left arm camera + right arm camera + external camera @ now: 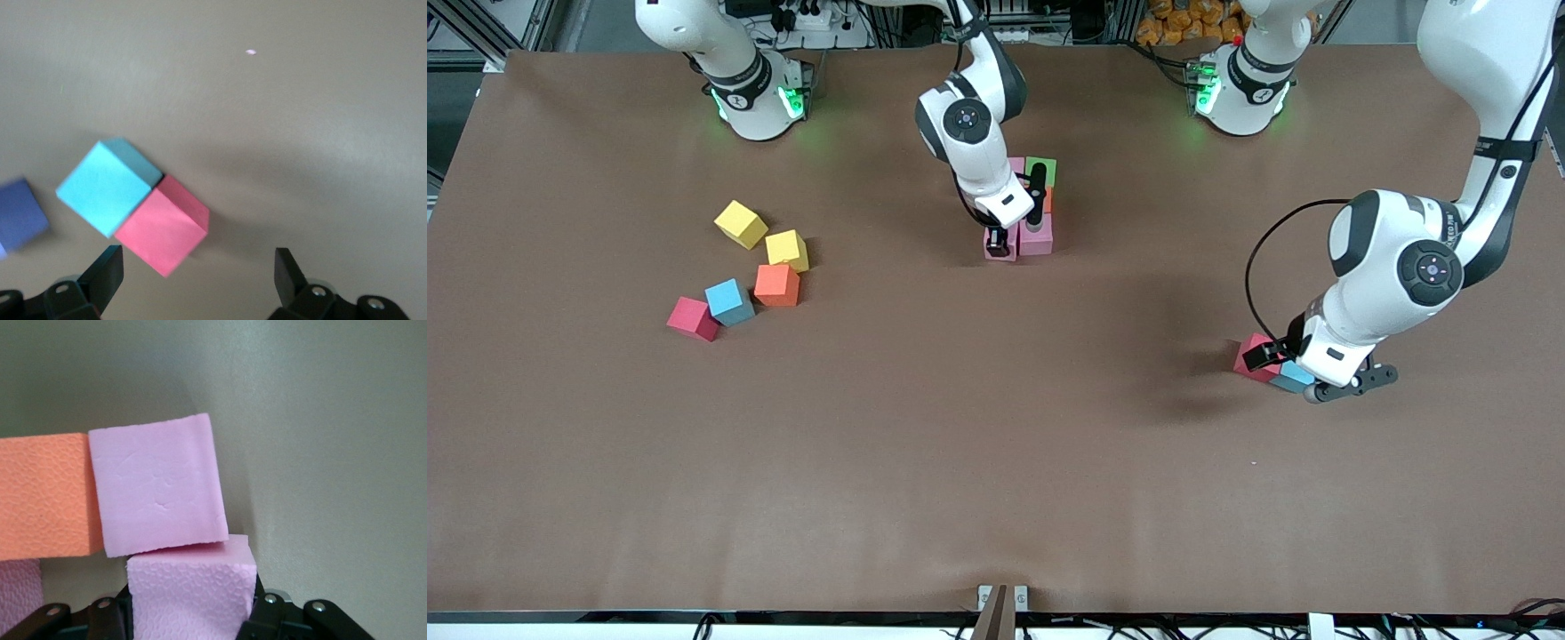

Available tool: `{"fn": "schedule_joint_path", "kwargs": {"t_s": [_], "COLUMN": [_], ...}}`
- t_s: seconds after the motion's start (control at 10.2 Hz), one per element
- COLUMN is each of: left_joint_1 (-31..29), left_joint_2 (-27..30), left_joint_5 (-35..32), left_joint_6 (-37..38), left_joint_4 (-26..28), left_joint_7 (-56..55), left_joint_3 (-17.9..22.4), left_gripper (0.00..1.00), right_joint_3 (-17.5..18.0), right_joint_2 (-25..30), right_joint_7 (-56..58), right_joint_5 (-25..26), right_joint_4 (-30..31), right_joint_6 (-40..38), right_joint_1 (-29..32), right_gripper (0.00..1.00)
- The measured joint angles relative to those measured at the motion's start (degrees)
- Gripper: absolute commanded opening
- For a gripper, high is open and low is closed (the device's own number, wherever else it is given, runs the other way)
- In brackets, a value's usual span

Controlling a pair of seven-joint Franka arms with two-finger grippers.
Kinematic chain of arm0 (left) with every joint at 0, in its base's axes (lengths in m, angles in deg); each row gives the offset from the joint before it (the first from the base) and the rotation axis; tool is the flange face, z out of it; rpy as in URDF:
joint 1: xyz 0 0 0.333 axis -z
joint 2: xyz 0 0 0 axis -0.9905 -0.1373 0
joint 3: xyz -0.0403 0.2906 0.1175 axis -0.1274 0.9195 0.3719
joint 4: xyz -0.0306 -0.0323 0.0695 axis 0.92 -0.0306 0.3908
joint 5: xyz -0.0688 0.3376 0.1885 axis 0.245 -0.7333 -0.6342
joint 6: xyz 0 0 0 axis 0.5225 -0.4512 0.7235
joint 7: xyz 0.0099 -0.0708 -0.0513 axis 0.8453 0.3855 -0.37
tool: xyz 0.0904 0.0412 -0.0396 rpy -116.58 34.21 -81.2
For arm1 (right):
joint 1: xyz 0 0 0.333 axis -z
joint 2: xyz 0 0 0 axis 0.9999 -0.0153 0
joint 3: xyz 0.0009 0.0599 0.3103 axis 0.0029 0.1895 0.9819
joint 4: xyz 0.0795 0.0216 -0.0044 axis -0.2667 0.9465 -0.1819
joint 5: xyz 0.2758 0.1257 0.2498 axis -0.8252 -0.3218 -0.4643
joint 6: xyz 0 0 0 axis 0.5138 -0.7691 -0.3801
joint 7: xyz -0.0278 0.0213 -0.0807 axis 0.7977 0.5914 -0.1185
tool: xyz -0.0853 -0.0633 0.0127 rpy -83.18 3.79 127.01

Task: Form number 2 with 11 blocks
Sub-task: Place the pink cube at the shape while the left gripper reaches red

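Right claw (1000, 242): pinching pink block (192, 590), setting it vs. started figure (1036, 209) at table centre, approx. 4–5 placed; left claw (199, 270): spread over red block (163, 230) + blue block (107, 185); loose pile (734, 298) w/ 2 yellow extras unplaced; majority left.

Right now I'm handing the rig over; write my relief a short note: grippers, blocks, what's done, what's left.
Right gripper: shut on a pink block, down at the figure's camera-side edge, against another pink block.
Left gripper: open, over the red and blue pair at its end of the table.
Done: a few blocks grouped mid-table, green and orange among them.
Left: release pink; bring that pair, a purple block beside them, and loose red, blue, orange blocks. Yellow cubes stay.
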Motion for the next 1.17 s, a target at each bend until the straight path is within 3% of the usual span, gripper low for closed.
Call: {"fn": "schedule_joint_path", "kwargs": {"t_s": [0.39,0.49,0.59,0.69,1.17], "left_joint_1": [0.4,0.4,0.3,0.2,-0.1], "left_joint_2": [0.0,0.0,0.0,0.0,-1.4], "left_joint_5": [0.3,0.3,0.4,0.5,0.3], "left_joint_6": [0.1,0.1,0.1,0.0,-3.9], "left_joint_4": [1.9,2.0,2.0,2.0,4.5], "left_joint_7": [-27.1,-30.9,-33.1,-34.7,-36.9], "left_joint_3": [-0.4,-0.4,-0.4,-0.4,0.2], "left_gripper": [1.0,1.0,1.0,1.0,1.0], "right_joint_3": [0.7,0.8,0.8,0.8,1.8], "right_joint_2": [-0.1,-0.2,-0.2,-0.2,-2.3], "right_joint_7": [-1.0,-1.1,-1.2,-1.4,-3.1], "right_joint_5": [0.0,0.0,0.0,0.0,-0.5], "right_joint_4": [0.2,0.3,0.3,0.3,0.4], "right_joint_6": [1.7,2.1,2.2,2.2,2.1], "right_joint_1": [-0.6,-0.6,-0.6,-0.6,-0.4], "right_gripper": [0.01,0.23,0.96,1.0,1.0]}}
